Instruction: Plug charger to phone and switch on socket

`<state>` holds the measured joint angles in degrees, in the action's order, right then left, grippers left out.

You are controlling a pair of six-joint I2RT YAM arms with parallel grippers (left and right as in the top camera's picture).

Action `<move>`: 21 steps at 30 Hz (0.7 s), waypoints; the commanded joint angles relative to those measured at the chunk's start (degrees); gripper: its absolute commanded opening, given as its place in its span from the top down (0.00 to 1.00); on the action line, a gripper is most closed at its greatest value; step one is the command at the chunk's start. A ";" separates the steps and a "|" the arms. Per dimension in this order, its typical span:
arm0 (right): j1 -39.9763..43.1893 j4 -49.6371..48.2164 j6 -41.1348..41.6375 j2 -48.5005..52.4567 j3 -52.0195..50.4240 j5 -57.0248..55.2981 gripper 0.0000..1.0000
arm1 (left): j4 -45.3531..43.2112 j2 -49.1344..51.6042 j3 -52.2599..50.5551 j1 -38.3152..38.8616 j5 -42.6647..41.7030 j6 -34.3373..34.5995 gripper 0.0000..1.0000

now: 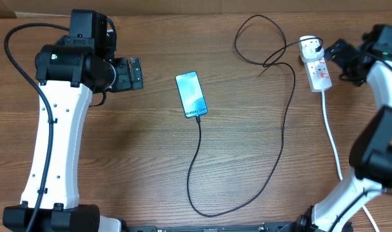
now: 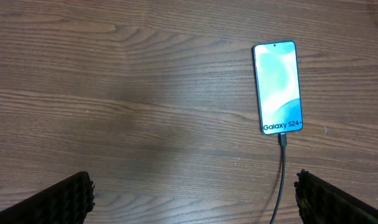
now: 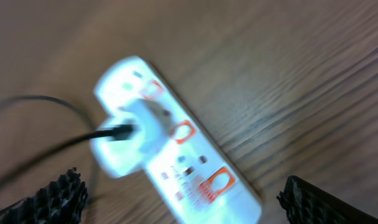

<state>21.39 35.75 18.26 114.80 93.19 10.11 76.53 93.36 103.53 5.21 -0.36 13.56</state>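
The phone (image 1: 191,95) lies screen-up in the middle of the table (image 1: 118,167). The charger (image 1: 283,138) cable is seated in its bottom edge, so the socket (image 1: 320,74) switch looks like the step left. The socket lies at the far right with the white plug (image 3: 136,134) in one outlet. The right gripper (image 1: 338,61) hovers just beside it, fingers spread wide and holding nothing. The left gripper (image 2: 192,199) is likewise spread and empty, well apart from the phone. The likeliest slip is pressing the wrong red-ringed switch (image 3: 183,132), since several sit close together and the wrist view is blurred. A sideways push could also slide the loose socket and tug the cable.
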 commanded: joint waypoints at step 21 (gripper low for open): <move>-1.92 34.29 -0.98 -33.90 0.15 13.35 0.00 | -0.07 0.50 0.35 0.04 0.35 1.05 0.00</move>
<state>20.93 68.55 18.24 83.92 93.25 21.96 76.51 93.36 103.53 5.21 -0.36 13.56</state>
